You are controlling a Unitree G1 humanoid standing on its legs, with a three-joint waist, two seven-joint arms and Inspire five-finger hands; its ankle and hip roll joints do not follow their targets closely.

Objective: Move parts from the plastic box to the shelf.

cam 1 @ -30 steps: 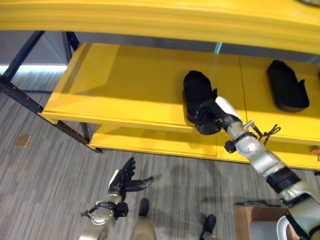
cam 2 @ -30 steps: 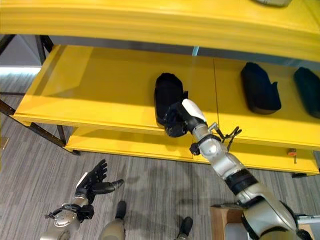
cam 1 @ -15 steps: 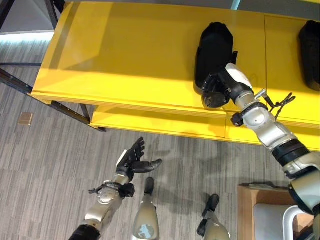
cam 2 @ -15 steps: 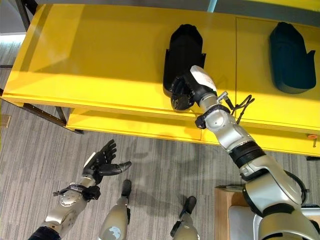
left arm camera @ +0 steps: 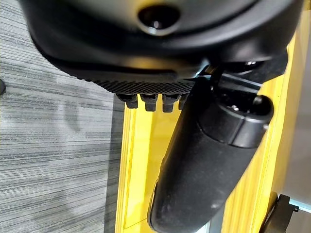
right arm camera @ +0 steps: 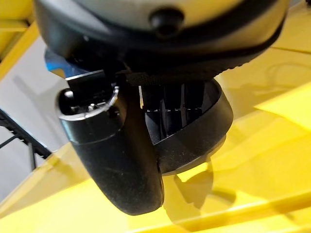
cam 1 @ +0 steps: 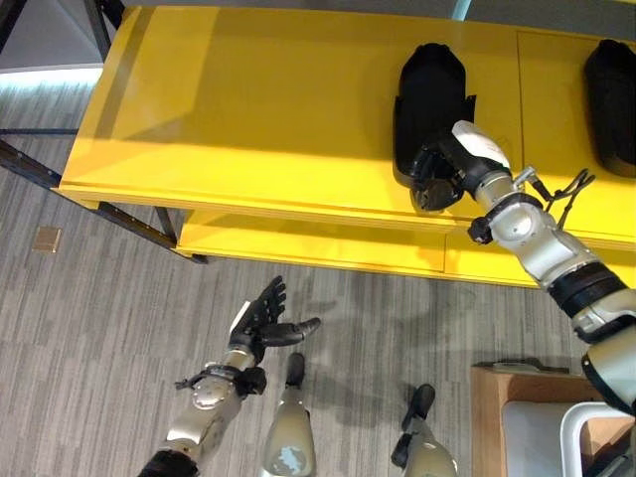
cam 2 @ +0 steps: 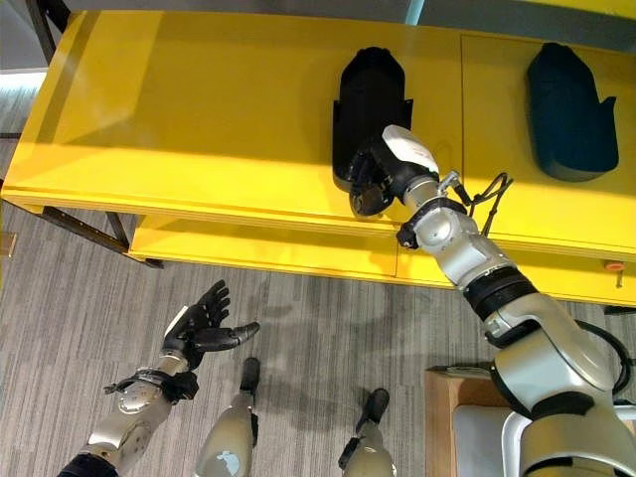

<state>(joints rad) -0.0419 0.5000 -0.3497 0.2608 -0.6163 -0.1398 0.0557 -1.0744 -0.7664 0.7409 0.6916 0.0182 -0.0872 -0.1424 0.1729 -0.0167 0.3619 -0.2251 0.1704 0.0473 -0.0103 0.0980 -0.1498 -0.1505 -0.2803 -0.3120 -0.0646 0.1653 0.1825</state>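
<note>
A: From the head views, which step is this?
B: Placing, I judge; the right hand is curled round the near end of a black part lying on the yellow shelf; another part lies well apart on the shelf; the left hand hangs relaxed, fingers spread, over the floor.
A: And the right wrist view?
B: Thumb and fingers wrapped on the part's rim; next it must let go and draw back cleanly.
A: Any writing?
B: None readable.
</note>
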